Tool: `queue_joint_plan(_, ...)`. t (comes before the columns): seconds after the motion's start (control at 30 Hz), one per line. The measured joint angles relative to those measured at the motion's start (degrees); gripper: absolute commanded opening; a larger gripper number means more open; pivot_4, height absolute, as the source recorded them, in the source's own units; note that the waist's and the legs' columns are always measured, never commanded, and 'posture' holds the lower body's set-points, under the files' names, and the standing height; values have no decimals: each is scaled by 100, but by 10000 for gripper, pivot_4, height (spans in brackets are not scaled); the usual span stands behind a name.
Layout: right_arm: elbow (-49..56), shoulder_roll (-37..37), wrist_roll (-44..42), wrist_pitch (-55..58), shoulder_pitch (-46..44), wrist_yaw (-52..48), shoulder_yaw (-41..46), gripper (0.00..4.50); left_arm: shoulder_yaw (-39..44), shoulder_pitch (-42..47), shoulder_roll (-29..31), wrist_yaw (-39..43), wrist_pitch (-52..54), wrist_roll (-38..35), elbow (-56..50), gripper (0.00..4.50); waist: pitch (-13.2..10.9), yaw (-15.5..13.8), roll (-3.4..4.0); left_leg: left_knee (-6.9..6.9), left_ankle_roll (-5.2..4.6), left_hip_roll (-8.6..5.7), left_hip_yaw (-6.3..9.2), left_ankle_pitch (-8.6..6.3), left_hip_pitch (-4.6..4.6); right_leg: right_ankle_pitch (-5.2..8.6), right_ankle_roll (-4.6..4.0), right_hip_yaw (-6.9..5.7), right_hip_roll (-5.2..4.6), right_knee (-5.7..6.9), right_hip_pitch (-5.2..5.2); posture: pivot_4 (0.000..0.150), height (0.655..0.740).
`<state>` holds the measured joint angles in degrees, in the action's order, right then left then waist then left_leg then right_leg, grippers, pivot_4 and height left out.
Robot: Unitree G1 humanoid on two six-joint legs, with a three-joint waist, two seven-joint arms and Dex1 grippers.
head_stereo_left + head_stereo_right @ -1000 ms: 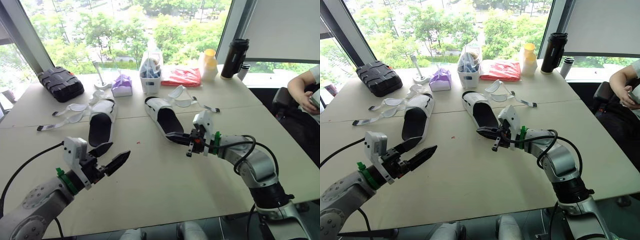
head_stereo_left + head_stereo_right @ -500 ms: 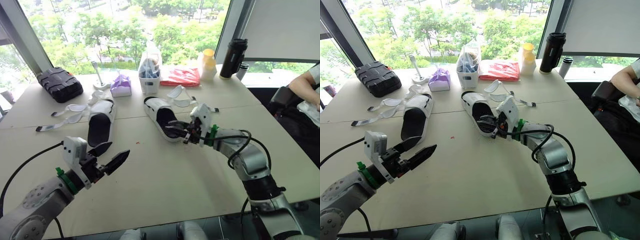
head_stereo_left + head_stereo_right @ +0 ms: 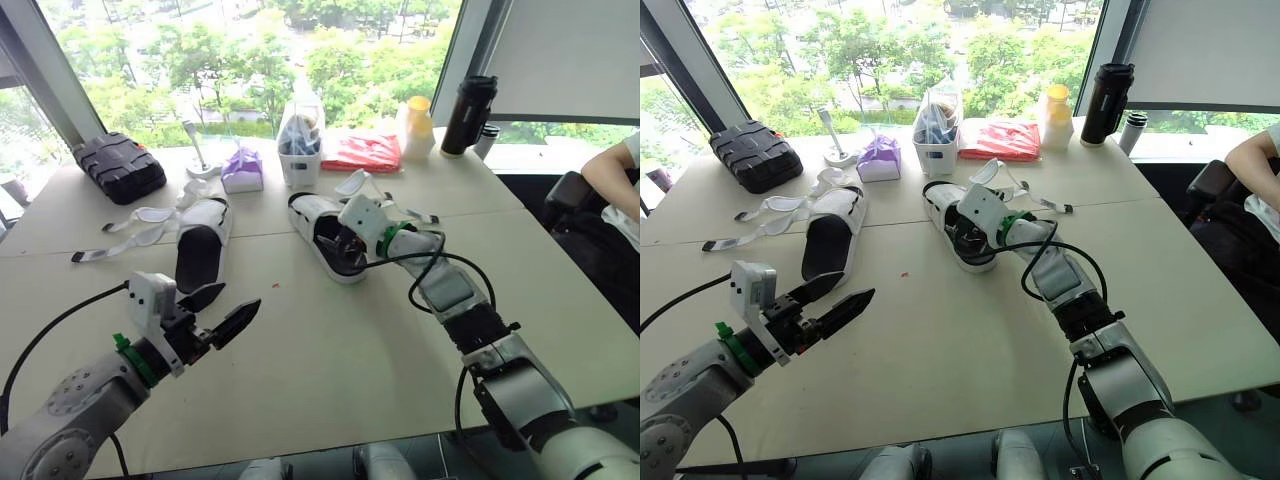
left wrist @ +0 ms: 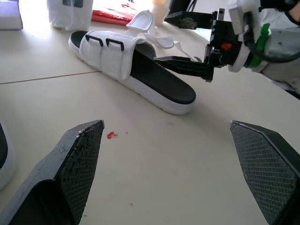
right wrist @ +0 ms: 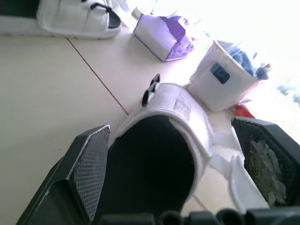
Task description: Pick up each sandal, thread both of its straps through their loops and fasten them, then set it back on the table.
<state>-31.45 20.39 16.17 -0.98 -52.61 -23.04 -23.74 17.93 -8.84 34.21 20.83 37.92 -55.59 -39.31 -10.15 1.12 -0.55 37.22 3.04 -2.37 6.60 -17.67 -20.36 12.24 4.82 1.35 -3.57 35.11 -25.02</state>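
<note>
The right sandal (image 3: 312, 212), white with a black footbed, lies at the table's middle, its clear straps (image 3: 362, 188) trailing loose behind it. My right gripper (image 3: 342, 243) is open and hovers over the footbed near the heel; the right wrist view shows the band (image 5: 164, 104) between its spread fingers (image 5: 89, 161). In the left wrist view one finger is low over the footbed (image 4: 161, 86) and the other is raised. The left sandal (image 3: 203, 245) lies further left, straps (image 3: 140, 225) spread on the table. My left gripper (image 3: 240, 297) is open and holds nothing, nearer than the left sandal.
Along the window edge stand a black case (image 3: 122, 167), a purple tissue box (image 3: 243, 172), a white tub with a bag (image 3: 302, 140), a red packet (image 3: 362, 153), a yellow-capped bottle (image 3: 416, 125) and a black flask (image 3: 468, 115). A person's arm (image 3: 605, 172) is at the far right.
My right gripper has moved forward and left from beside the sandal's heel to over its footbed, and its fingers have spread apart. The left arm has stayed put.
</note>
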Motion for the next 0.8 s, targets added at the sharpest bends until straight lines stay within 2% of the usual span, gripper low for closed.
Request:
queue_joint_plan(0.23,-1945,-334,1151,-1192,-891,1109,-509,44467,-79,-2,-2,6,-6,54,5,45000,0,29,0,-8,2,1,-1,1,-1,-2,-1,4,2,2,-9,1500,7400)
queue_joint_plan(0.37,-3257,-884,1612,-1424,-1436,1833,-750,44467,-140,-9,-76,-13,-13,191,1,45000,0,125,0,-10,5,2,0,3,-3,-4,-4,5,3,7,-13,1500,7400)
queue_joint_plan(0.53,-4059,-1223,1964,-1600,-1821,2370,-934,44467,-143,37,-119,-55,-22,272,-5,45000,-1,144,1,-13,5,2,1,3,-5,-7,0,5,3,12,-20,1500,7400)
queue_joint_plan(0.63,-4398,-1383,2155,-1556,-1943,2648,-1030,36444,-142,15,-126,-68,-35,316,-13,45000,-1,149,2,-14,5,2,1,3,-5,-10,2,6,3,13,-22,1500,7400)
queue_joint_plan(0.8,-4663,-1611,2374,-1407,-2039,2911,-1134,12140,-142,6,-175,-101,-75,363,-29,45000,-2,156,3,-16,5,2,1,3,-5,-10,1,6,6,15,-26,1500,7400)
